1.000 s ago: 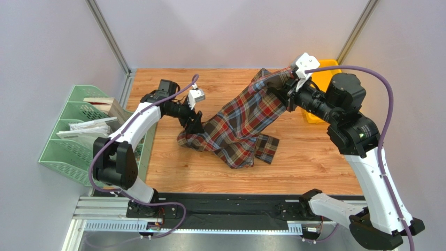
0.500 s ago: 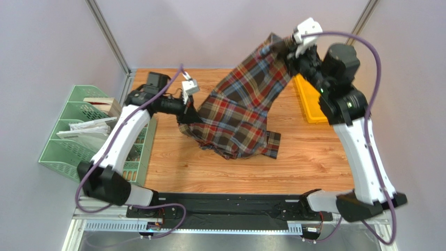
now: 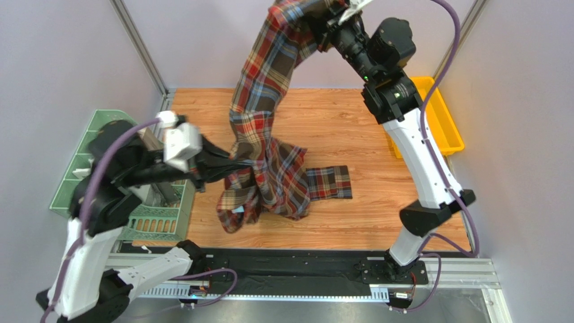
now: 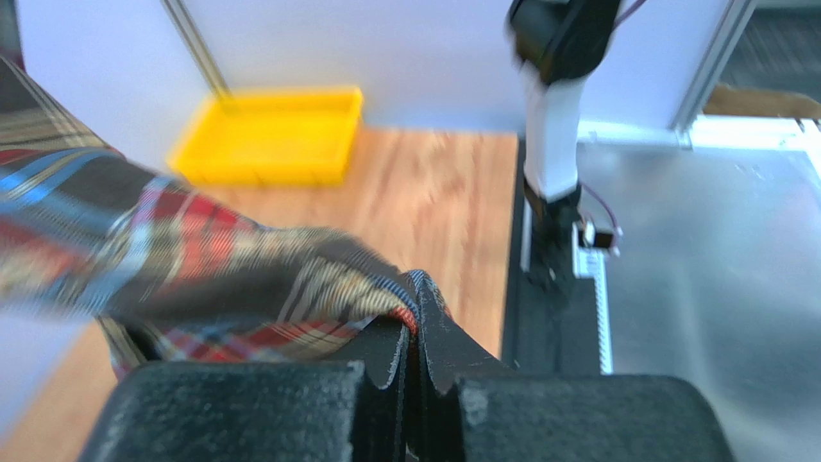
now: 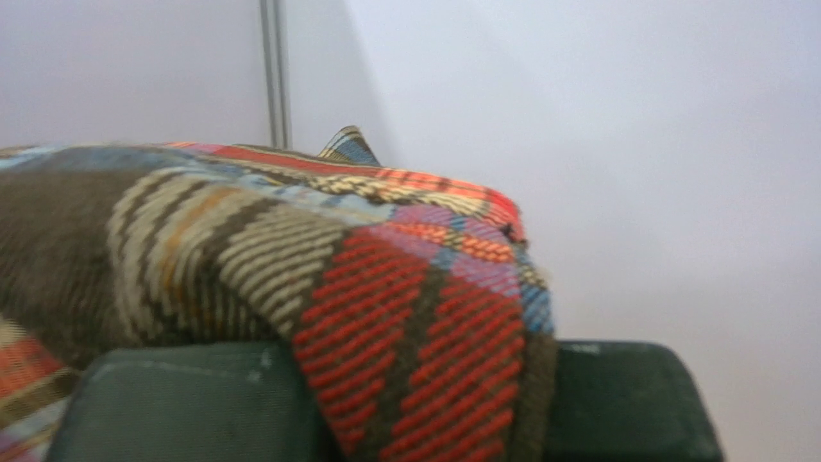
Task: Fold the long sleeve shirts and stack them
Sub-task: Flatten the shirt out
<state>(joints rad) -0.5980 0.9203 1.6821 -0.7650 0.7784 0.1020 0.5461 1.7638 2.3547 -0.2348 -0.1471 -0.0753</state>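
High at the far side, your right fingers (image 5: 193, 404) are clamped on one end of the shirt (image 3: 266, 101). At near left, the left fingers (image 4: 241, 414) are pinched together on an edge of it. Most of the weight hangs from that top pinch, so the cloth may slip free, and the bunched lower folds could twist. The shirt's long axis runs steeply down toward you, its lower end heaped on the surface (image 3: 384, 215), with one flat strip pointing right.
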